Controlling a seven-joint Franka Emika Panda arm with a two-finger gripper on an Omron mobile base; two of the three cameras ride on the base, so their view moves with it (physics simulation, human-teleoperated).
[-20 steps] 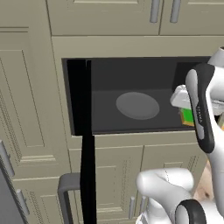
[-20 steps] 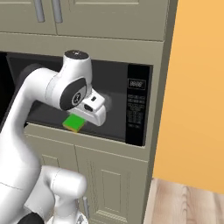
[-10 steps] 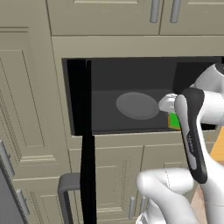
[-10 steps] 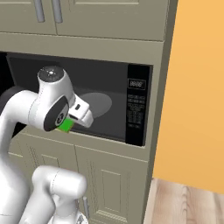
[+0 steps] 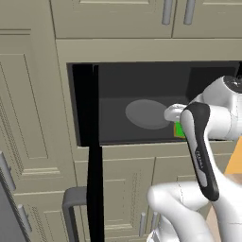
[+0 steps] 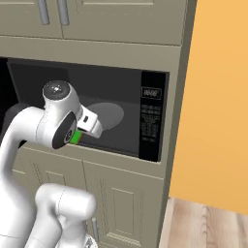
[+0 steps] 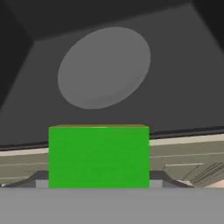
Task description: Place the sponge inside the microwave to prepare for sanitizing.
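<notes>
At microwave (image 5: 142, 85) mouth, sponge (image 7: 99, 156) seemingly in jaws, turntable (image 7: 104, 66) beyond

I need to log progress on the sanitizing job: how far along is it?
Done: the microwave door stands open, and the sponge is gripped in the end effector. In hand: it sits at the cavity's front edge, facing the turntable. Left: carry it inside and release it.

Sponge (image 7: 98, 156): bright green, thin tan-orange upper edge. Microwave (image 6: 97, 116): dark grey cavity; turntable (image 7: 104, 67) lighter grey; door (image 5: 88, 142) glossy black; button panel (image 6: 150, 116) black, pale markings. Cabinets (image 5: 28, 108): beige-grey, metallic grey handles (image 5: 166, 10). Side wall (image 6: 218, 97): orange. Floor (image 6: 203, 227): pale wood grain. Arm (image 6: 29, 140): white, dark joints.
</notes>
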